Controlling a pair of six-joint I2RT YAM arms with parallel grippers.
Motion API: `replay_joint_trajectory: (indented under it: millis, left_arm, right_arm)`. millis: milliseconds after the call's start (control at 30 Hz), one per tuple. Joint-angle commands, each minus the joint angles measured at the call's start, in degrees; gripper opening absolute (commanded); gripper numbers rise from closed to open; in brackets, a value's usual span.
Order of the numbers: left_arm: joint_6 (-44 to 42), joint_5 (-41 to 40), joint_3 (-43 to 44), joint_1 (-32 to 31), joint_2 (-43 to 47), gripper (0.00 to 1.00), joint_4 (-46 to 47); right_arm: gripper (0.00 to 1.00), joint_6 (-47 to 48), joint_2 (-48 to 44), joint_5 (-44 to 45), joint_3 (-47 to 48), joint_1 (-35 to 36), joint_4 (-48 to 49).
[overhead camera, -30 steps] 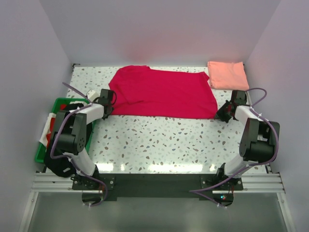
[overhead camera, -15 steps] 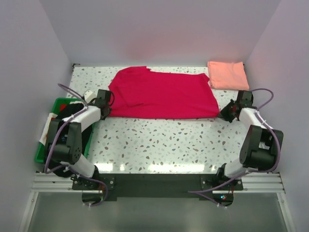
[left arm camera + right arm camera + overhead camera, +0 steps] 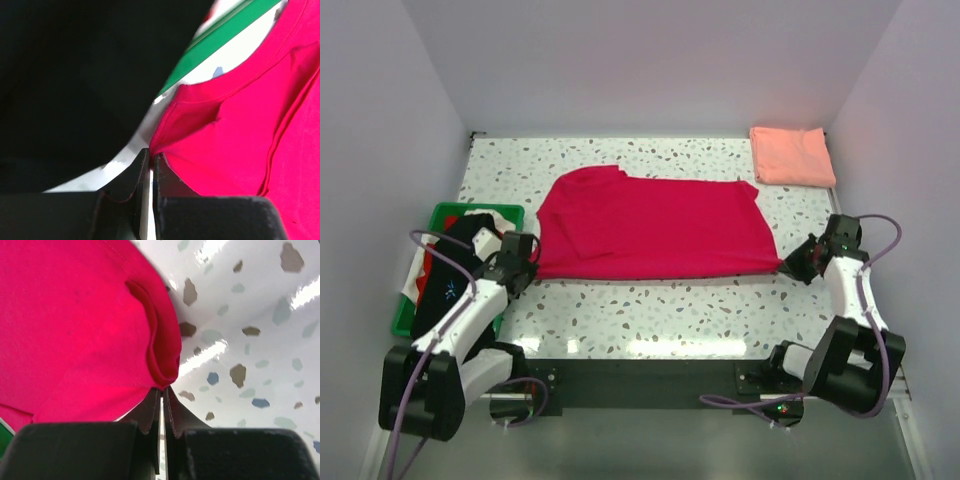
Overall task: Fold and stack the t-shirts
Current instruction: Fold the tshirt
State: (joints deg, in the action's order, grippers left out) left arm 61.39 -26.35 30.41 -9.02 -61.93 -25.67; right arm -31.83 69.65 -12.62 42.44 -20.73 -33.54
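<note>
The crimson red t-shirt (image 3: 655, 225) lies spread flat across the middle of the speckled table. My left gripper (image 3: 527, 266) is shut on its near left corner, and the left wrist view shows that hem (image 3: 165, 131) pinched at the tips of the jaws. My right gripper (image 3: 791, 264) is shut on the near right corner, where a rolled fold of red cloth (image 3: 162, 357) sits clamped. The salmon pink t-shirt (image 3: 791, 155) rests folded at the far right corner of the table, apart from both grippers.
A green crate (image 3: 448, 215) holding dark and white cloth stands on the table at its left edge, close beside the left arm. White walls close in the table on the left, right and far sides. The speckled table (image 3: 650, 310) shows bare between the red shirt and the arm bases.
The left gripper has closed on the shirt's left corner. Both grippers have drawn back toward the near edge, dragging the red shirt with them away from the far wall.
</note>
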Motion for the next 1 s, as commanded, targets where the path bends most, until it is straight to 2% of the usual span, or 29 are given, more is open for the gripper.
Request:
replay_joint_trajectory:
  millis: [0,67,100,133,200,233,333,433,500,600,633,667,767,800,867,900,967]
  left_arm:
    - [2.7,-0.6,-3.4,0.5,6.4,0.00,-2.5]
    - [2.4,0.3,-5.3,0.4,8.5,0.02,-2.8]
    - [2.3,0.8,-5.7,0.5,9.8,0.07,-2.9]
    - [2.1,1.5,-6.1,0.4,10.3,0.21,-3.2]
    - [1.0,2.1,-6.1,0.4,11.7,0.38,-3.3]
    - [0.6,3.1,-6.1,0.5,12.3,0.51,-3.0]
    - [-2.4,5.6,-5.6,0.4,15.6,0.61,-1.1]
    - [-5.2,9.2,-4.2,0.4,17.5,0.62,3.1]
    - [-8.1,11.9,-3.0,0.3,16.1,0.62,5.3]
    - [-11.0,17.4,0.1,0.4,11.7,0.61,8.3]
    - [-11.6,19.6,1.7,0.3,10.6,0.61,9.1]
    - [-12.4,20.7,2.5,0.3,9.1,0.61,9.5]
    - [-14.8,24.1,5.7,0.3,7.6,0.60,10.7]
    - [-15.5,24.4,8.2,0.3,7.5,0.60,10.0]
    - [-17.5,25.1,10.4,0.3,7.3,0.60,9.9]
    - [-17.9,25.2,12.8,0.3,7.2,0.61,9.2]
    - [-19.1,25.5,15.0,0.3,7.0,0.61,8.5]
  right_arm:
    - [0.00,1.3,-5.9,1.0,-1.9,-1.3,-4.5]
    - [0.12,0.5,-8.6,1.1,-2.8,-1.4,-5.7]
    - [0.20,0.3,-9.3,1.6,-3.2,-1.4,-6.4]
    - [0.38,0.3,-10.1,1.7,-3.3,-1.4,-7.3]
    - [0.64,1.0,-12.0,0.9,-3.6,-1.4,-7.2]
    - [0.98,1.4,-12.6,-0.9,-3.6,-1.4,-7.0]
    - [0.99,4.2,-15.3,-6.0,-4.0,-1.4,-3.7]
    - [0.99,5.5,-15.8,-12.6,-5.7,-0.8,2.0]
    - [0.99,4.7,-16.0,-12.3,-5.9,1.5,4.4]
    - [0.99,2.8,-15.9,-1.0,-2.2,14.1,6.6]
    - [0.98,2.3,-15.3,2.4,-1.0,22.6,7.3]
    - [0.97,1.1,-13.4,7.3,1.3,26.6,7.9]
    - [0.83,-0.4,-7.4,12.4,6.1,39.2,10.7]
    - [0.76,-0.6,-5.3,15.9,7.6,44.9,11.3]
    - [0.70,-0.3,1.4,20.0,12.8,50.9,12.6]
    - [0.63,0.0,3.8,22.4,14.7,56.0,13.2]
    - [0.58,1.2,11.8,24.7,20.6,60.5,15.0]
